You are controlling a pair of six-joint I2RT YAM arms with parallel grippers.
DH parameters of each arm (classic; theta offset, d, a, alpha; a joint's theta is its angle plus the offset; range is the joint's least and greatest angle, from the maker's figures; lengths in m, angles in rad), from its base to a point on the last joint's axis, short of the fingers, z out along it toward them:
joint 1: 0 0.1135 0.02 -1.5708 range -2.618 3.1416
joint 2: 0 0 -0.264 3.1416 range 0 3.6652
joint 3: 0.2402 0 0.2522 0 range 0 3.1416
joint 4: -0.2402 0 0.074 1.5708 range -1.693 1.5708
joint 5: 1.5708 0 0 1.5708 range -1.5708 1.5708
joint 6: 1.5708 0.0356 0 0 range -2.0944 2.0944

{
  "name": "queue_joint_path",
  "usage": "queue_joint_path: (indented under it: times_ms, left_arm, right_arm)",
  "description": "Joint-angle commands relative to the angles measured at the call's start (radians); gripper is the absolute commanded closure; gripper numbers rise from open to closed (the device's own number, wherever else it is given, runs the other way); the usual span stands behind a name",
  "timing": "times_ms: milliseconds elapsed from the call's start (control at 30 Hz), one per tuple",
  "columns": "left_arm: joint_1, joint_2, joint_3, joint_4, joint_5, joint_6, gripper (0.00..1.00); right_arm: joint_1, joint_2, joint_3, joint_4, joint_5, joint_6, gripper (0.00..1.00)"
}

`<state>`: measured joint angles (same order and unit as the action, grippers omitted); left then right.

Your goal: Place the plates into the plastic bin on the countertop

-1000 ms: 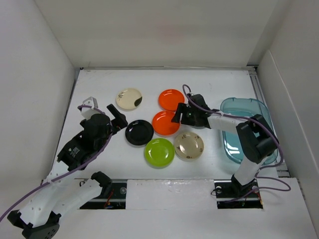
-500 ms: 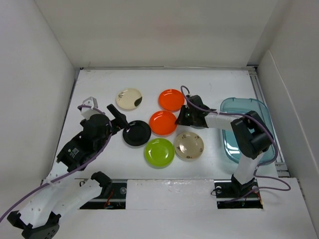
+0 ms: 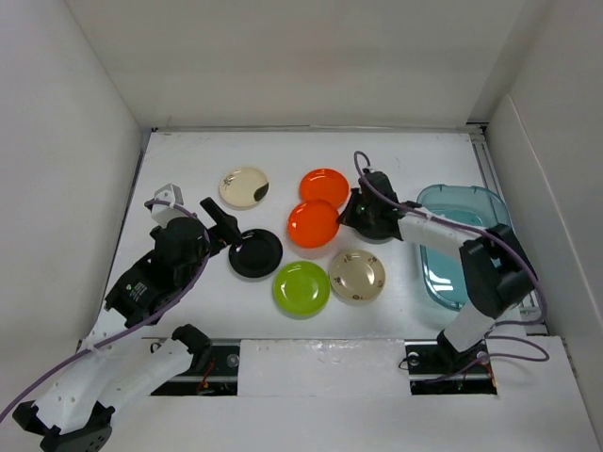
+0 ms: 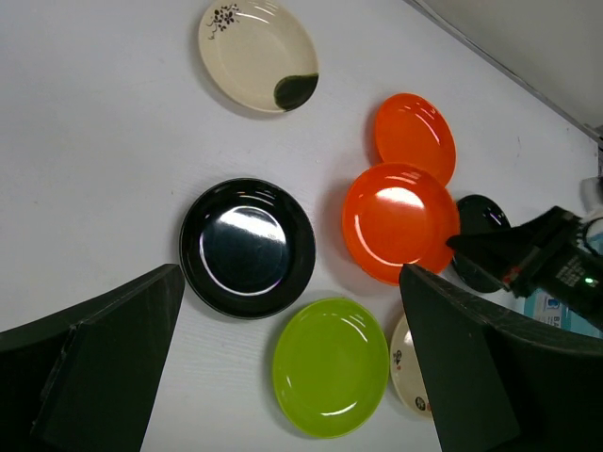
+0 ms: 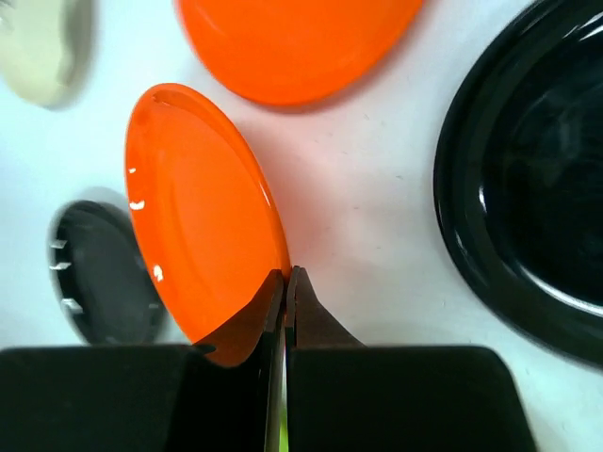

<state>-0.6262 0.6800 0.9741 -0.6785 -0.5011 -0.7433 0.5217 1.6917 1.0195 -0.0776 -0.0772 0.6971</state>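
My right gripper (image 5: 285, 278) is shut on the rim of an orange plate (image 5: 198, 217), which is tilted up off the countertop (image 3: 188, 160). In the top view that plate (image 3: 313, 223) sits left of the right gripper (image 3: 347, 215). A second orange plate (image 3: 324, 187) lies just beyond it. A glossy black plate (image 5: 537, 188) lies under the right arm. Another black plate (image 3: 256, 252), a lime green plate (image 3: 301, 288), a gold-beige plate (image 3: 357, 275) and a cream plate (image 3: 244, 185) rest flat. My left gripper (image 4: 287, 282) hangs open near the black plate. The teal plastic bin (image 3: 466, 247) stands at the right.
White walls close in the countertop on the left, back and right. The bin sits against the right wall, beside the right arm's forearm. Both arm bases are at the near edge.
The right gripper has shut on the near orange plate's rim and tipped it up, shifting it slightly toward the back. The left arm has barely moved.
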Motion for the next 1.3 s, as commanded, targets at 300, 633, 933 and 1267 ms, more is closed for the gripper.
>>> queue_joint_path:
  times_ms: [300,633,933,1267]
  left_arm:
    - [0.006,-0.005,-0.012,0.031,0.006,0.012,0.0]
    - [0.006,0.006,-0.021,0.05,0.036,0.042,0.0]
    - [0.006,-0.026,-0.021,0.06,0.036,0.042,0.0]
    - [0.006,-0.027,-0.021,0.06,0.036,0.051,0.0]
  right_arm:
    - [-0.175,-0.527,-0.019,-0.226,0.301,0.12,1.0]
    - [-0.692,-0.785,-0.277,-0.254,0.28,0.257,1.0]
    - [-0.831,-0.709,-0.361,-0.22,0.312,0.275,1.0]
    - [-0.844,-0.664,-0.352,-0.221,0.303,0.275,0.61]
